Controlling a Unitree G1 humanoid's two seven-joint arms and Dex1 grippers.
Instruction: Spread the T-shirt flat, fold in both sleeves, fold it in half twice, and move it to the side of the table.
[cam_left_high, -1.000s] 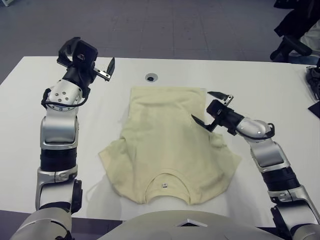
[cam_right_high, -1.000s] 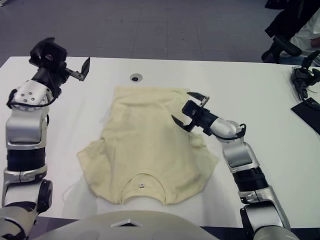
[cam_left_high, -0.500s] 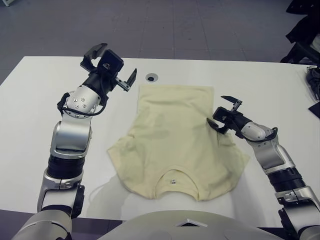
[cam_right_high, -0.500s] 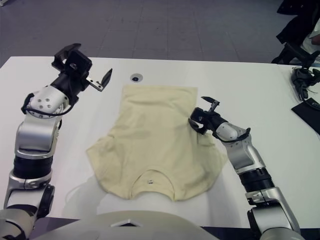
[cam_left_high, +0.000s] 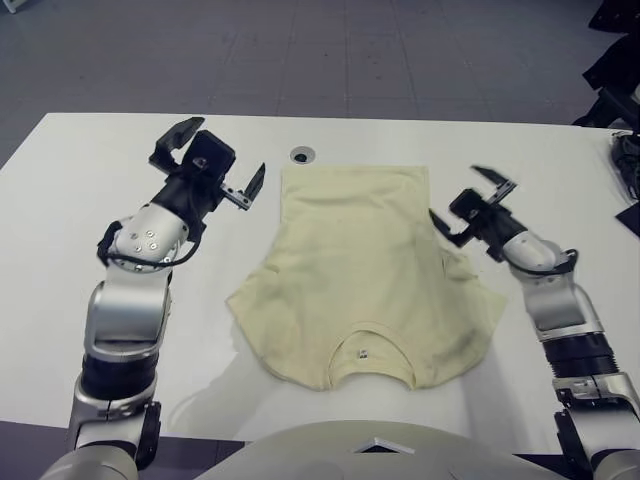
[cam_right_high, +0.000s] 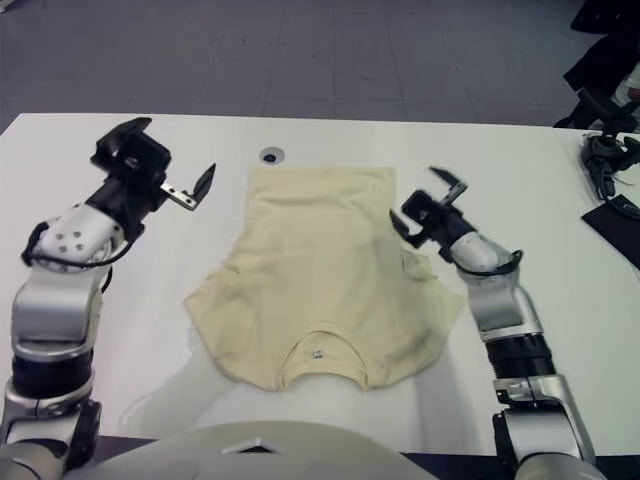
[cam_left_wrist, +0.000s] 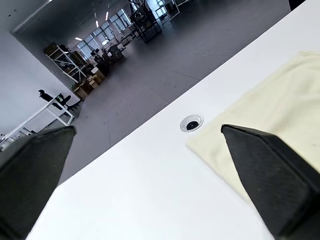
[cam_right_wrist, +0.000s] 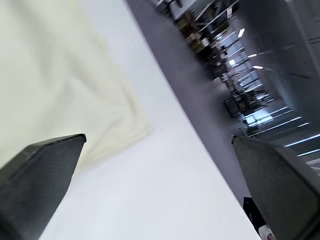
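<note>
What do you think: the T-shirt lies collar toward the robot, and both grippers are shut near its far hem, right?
No: both grippers are open, not shut. The left eye view shows the left gripper and right gripper spread wide near the far hem of the T-shirt.

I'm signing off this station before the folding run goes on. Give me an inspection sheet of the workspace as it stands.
Surface: white table, with its far edge in view.
Job's things: T-shirt, pale yellow, spread flat, collar towards the robot, both sleeves unfolded.
Clutter: round port beyond the shirt; flat black item at the right table edge.
Tools: left tool open, above the table left of the shirt's far hem; right tool open, at the shirt's right edge; both hold nothing.
Cables: dark tangle at the right table edge, possibly cables.
Surroundings: grey floor; what looks like a dark chair at far right.
</note>
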